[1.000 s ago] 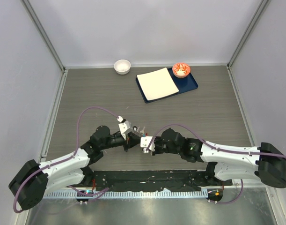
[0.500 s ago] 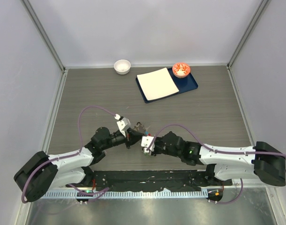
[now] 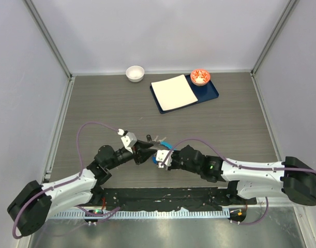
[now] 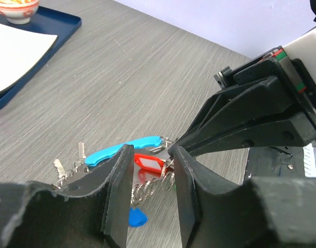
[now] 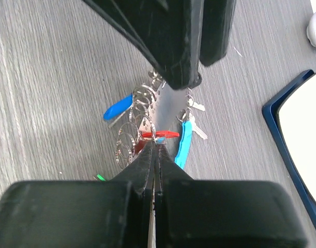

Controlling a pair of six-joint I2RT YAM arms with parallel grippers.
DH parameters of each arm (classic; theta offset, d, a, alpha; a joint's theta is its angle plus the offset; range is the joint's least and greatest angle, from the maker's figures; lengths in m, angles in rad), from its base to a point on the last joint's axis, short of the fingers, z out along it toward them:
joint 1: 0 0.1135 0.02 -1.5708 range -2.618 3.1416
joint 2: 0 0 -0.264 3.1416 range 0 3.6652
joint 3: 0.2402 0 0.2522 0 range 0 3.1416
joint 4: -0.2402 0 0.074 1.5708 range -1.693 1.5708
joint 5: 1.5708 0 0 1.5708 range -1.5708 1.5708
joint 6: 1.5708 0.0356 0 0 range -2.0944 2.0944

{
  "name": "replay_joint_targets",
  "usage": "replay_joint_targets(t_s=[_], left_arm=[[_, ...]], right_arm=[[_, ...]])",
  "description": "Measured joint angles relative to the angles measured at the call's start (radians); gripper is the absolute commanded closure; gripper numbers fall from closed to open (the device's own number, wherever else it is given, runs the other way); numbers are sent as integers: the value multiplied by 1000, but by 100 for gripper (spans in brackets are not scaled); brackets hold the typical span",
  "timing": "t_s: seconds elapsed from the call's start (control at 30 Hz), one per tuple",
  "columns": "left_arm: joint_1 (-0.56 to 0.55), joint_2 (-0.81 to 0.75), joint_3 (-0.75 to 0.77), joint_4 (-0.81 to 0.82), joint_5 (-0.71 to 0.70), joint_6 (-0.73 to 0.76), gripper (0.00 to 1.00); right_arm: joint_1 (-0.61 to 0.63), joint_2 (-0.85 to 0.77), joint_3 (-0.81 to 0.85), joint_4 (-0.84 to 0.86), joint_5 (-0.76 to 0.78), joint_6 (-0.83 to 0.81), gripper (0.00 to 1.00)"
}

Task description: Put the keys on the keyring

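Threading step: small silver metal keys (image 5: 118, 108) with coloured plastic heads and the thin grey wire keyring (image 5: 184, 137) with its light blue crescent are hanging bunched near-centre above the grey table (image 3: 225, 119), the right gripper (image 5: 155, 147) pinching shut at the loops, the left gripper (image 4: 152, 155) hovering jaws apart, next needing one key singled out.

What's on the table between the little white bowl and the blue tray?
Nothing. In the top view, the table between the white bowl and the blue tray is bare.
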Motion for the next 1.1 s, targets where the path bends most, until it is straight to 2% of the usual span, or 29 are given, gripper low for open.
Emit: replay_joint_targets(t_s=[0.1,0.23,0.67,0.87,1.1], left_arm=[[0,-78,0,-76,-18,38,56],[0,-99,24,-197,-15,101,57],[0,177,176,-338,192,260,67],[0,217,238,-407,249,330,68],[0,218,244,-482,271,381,68]], right_arm=[[0,5,26,-54,0,-21,99],[0,18,60,-97,-11,-43,99],[0,39,95,-193,-52,-71,99],[0,39,95,-209,-56,-71,99],[0,39,95,-214,-56,-71,99]])
